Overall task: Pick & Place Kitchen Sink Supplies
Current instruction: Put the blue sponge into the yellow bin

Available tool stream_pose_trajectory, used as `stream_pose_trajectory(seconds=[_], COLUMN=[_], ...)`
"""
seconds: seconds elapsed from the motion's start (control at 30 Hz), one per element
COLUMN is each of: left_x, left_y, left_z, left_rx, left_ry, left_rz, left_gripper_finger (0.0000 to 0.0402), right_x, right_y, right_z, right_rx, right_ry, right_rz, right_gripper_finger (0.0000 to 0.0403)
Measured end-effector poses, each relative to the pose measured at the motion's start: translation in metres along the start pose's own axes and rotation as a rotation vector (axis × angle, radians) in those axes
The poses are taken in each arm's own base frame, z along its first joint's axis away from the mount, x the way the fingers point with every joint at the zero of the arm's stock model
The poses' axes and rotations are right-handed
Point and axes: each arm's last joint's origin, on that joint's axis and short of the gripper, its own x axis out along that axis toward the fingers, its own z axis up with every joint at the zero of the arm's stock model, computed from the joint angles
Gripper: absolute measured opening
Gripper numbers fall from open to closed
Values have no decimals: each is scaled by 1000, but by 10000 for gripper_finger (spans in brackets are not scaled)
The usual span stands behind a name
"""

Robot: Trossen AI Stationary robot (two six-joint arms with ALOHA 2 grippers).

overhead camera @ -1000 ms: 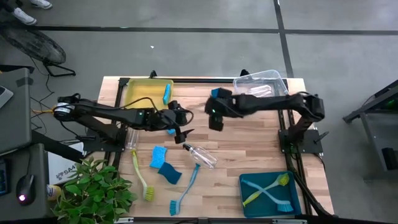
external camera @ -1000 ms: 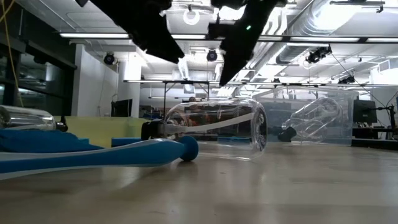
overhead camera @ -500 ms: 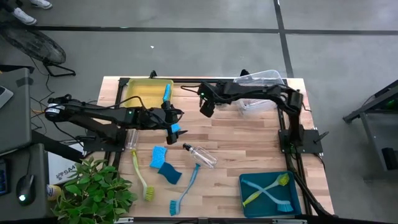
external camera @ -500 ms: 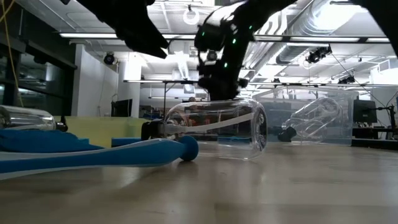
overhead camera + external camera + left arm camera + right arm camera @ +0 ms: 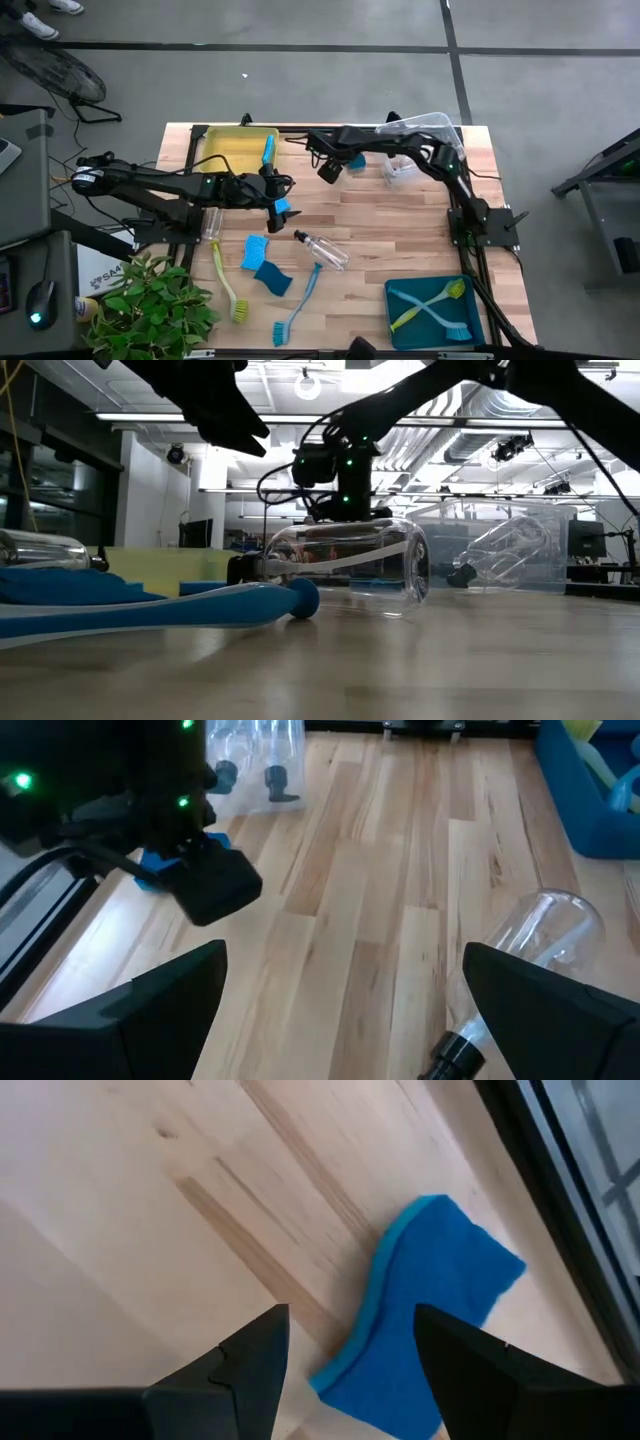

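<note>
The wooden table (image 5: 400, 230) is carrying three bins: a yellow bin (image 5: 228, 147) at the far left, a clear bin (image 5: 425, 128) at the far right, and a teal bin (image 5: 400, 310) at the near right with two dish brushes (image 5: 432, 305) crossing inside it. The left arm is reaching across from the left side, its left gripper (image 5: 281, 196) hovering over the middle of the table with fingers spread wide and holding nothing; a bit of blue is showing just beside it. The right arm is stretching from the right side toward the far middle, its right gripper (image 5: 328, 168) also standing open and empty, pointing down at a blue sponge (image 5: 430, 1315) lying on the wood by the table's edge rail. A clear bottle (image 5: 322, 248) is lying on its side near the centre. Nearer the front left, a yellow-green brush (image 5: 227, 283), a blue brush (image 5: 298, 301) and two more sponges (image 5: 263, 263) are lying close together.
</note>
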Motion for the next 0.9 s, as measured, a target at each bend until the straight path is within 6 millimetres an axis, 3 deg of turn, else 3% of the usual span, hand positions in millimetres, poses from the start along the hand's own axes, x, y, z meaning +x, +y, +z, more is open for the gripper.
stream_pose_trajectory(seconds=[0.33,0.57,0.9], left_x=[0,0,0], left_y=[0,0,0], left_z=[-1,-2,-2], left_rx=[-11,-17,-15], left_ry=[13,17,23], left_rz=[-5,-6,-5], left_gripper_finger=[399,399,399], right_x=[9,24,29], right_y=[-17,-30,-31], right_z=[3,-7,-12], right_rx=[76,91,56], right_ry=[85,178,215], right_rz=[111,143,191], right_gripper_finger=[209,209,204])
